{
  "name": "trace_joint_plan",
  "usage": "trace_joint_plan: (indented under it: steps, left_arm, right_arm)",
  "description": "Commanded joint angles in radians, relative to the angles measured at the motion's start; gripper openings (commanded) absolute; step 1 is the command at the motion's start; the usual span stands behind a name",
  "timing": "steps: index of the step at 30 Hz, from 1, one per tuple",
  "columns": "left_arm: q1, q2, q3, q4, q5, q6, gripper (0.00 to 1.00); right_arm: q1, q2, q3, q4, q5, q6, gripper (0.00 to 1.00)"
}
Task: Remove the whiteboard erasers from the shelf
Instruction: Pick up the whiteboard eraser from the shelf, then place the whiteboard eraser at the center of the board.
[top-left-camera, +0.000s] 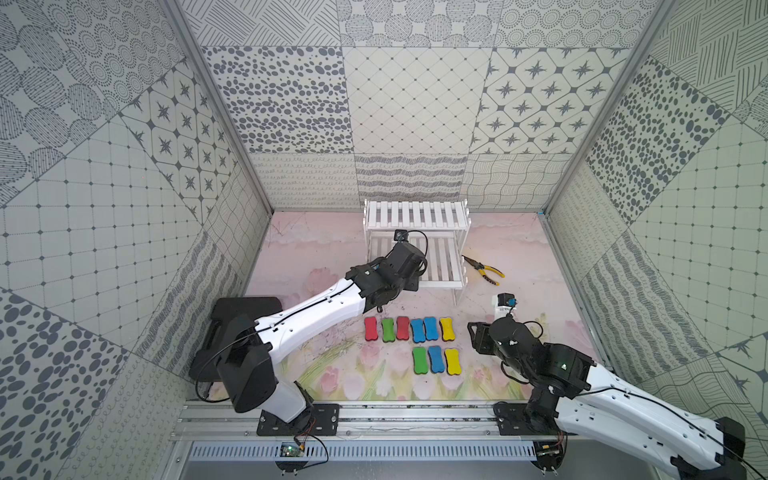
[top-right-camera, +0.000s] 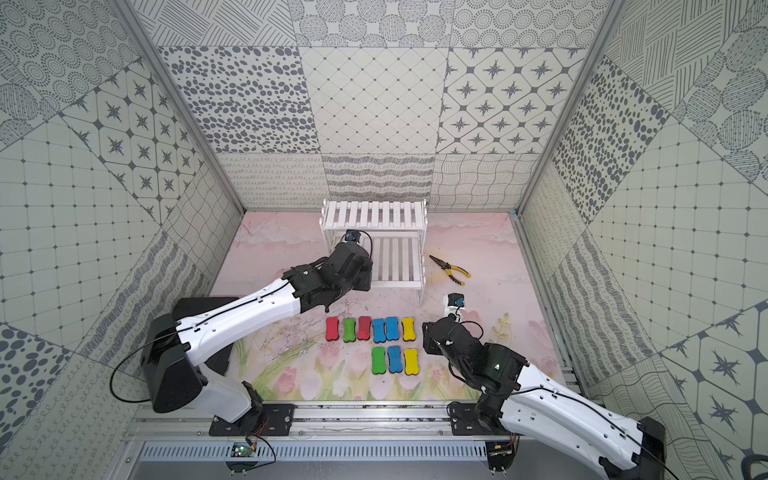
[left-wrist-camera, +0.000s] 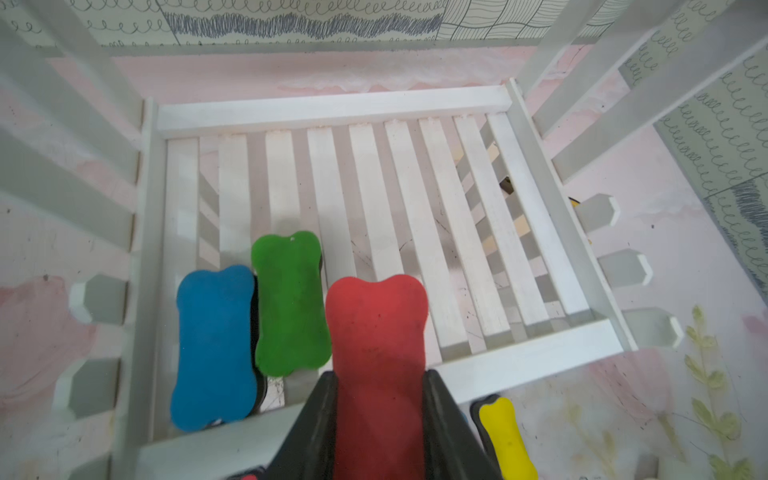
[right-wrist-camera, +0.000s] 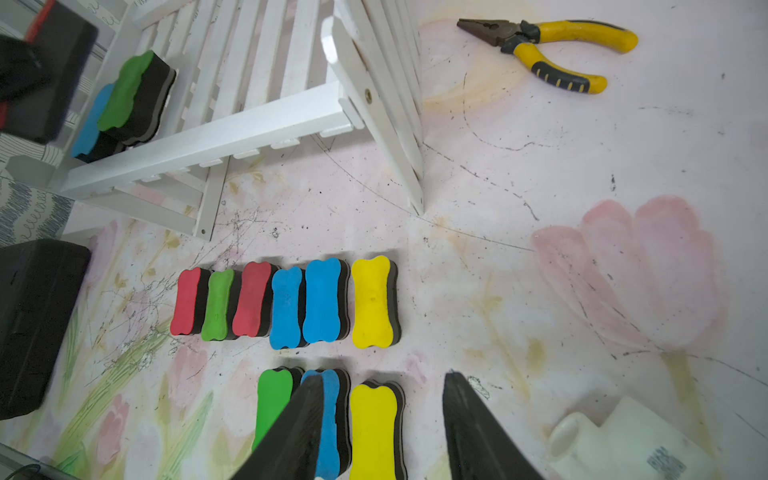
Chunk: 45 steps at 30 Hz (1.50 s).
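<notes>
The left pincer (left-wrist-camera: 380, 374) pinches the near end of a red eraser (left-wrist-camera: 376, 324). Its long axis runs straight out from the jaws, in line with the slats of the shelf (left-wrist-camera: 332, 110) and toward the shelf's back rail. On the shelf's lower tier lie a blue eraser (left-wrist-camera: 214, 345) and a green eraser (left-wrist-camera: 291, 303), just beside each other with the dark felt down. Their long axes also follow the slats, and the green one sits a little further back. On the table (top-left-camera: 311, 249) in front of the shelf are a row of six erasers (top-left-camera: 417, 330) and, nearer the robot, a row of three erasers (top-left-camera: 435, 359). All lie colour side up, every long axis pointing toward the back wall. The right pincer (right-wrist-camera: 382, 374) hangs spread above the row of three, gripping nothing.
</notes>
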<state>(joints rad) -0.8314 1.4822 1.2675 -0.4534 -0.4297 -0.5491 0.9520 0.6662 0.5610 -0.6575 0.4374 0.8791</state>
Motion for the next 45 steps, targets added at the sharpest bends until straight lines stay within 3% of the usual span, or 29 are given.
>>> trace_joint_plan:
  steps: [1, 6, 15, 27, 45]
  left_arm:
    - [-0.073, -0.174, -0.159, -0.053, -0.065, -0.228, 0.28]
    - [-0.214, -0.304, -0.332, -0.173, -0.109, -0.435, 0.27]
    - [-0.377, -0.284, -0.502, -0.22, 0.091, -0.663, 0.25]
    - [-0.395, -0.063, -0.444, -0.144, 0.164, -0.632, 0.25]
    - [-0.343, 0.101, -0.339, -0.109, 0.116, -0.63, 0.24]
  right_arm:
    - [-0.004, -0.016, 0.036, 0.006, 0.012, -0.006, 0.51]
    - [-0.007, -0.02, 0.035, 0.006, 0.018, -0.002, 0.51]
    - [-0.013, -0.033, 0.045, 0.005, 0.024, -0.02, 0.51]
    - [-0.044, -0.045, 0.052, -0.006, 0.018, -0.023, 0.51]
    - [-0.068, -0.132, 0.058, -0.082, 0.044, -0.017, 0.51]
